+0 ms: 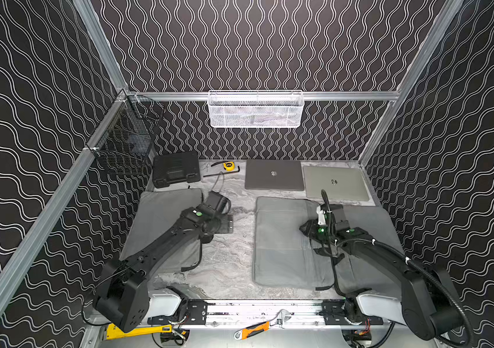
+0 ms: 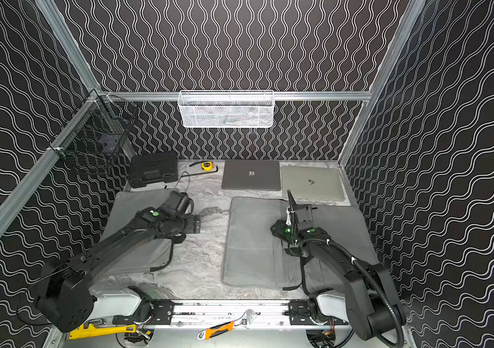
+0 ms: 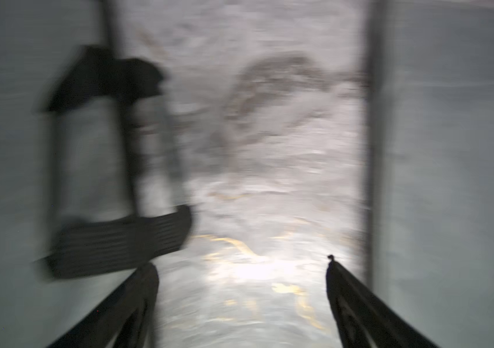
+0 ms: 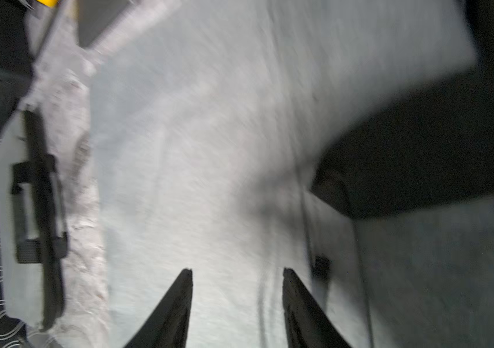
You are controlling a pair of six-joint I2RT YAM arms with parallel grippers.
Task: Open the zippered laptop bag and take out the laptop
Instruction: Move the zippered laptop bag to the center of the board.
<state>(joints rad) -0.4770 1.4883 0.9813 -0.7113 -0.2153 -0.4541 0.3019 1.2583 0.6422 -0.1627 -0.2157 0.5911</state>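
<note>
Well, both pincers stand apart with nothing between them. The left pincer (image 3: 239, 262) hangs with its thin black fingers spread wide over the table (image 3: 269, 144), a glossy marble-patterned top veined grey with yellowish streaks. Just beside one finger lies the handle (image 3: 119, 241) of the left bag (image 1: 161, 217): black webbing with a ribbed pad, looped flat on soft grey cloth. On that pincer's other side runs the straight edge of the right bag (image 1: 281, 241), a flat, padded grey rectangle with rounded corners and stitched seams.

The right pincer (image 4: 238, 271) hovers over that bag's cloth, its tapered fingers parted less widely and gripping nothing. Both wrist views are blurred, so I cannot tell whether either zip is open.

Beyond both pincers, at the table's far edge, two closed laptops lie flat side by side. One is a dark laptop (image 1: 274, 174) in matt grey metal. Next to it sits a silver laptop (image 1: 334, 182), which is paler. Each is a thin slab with a small logo at its middle.
</note>
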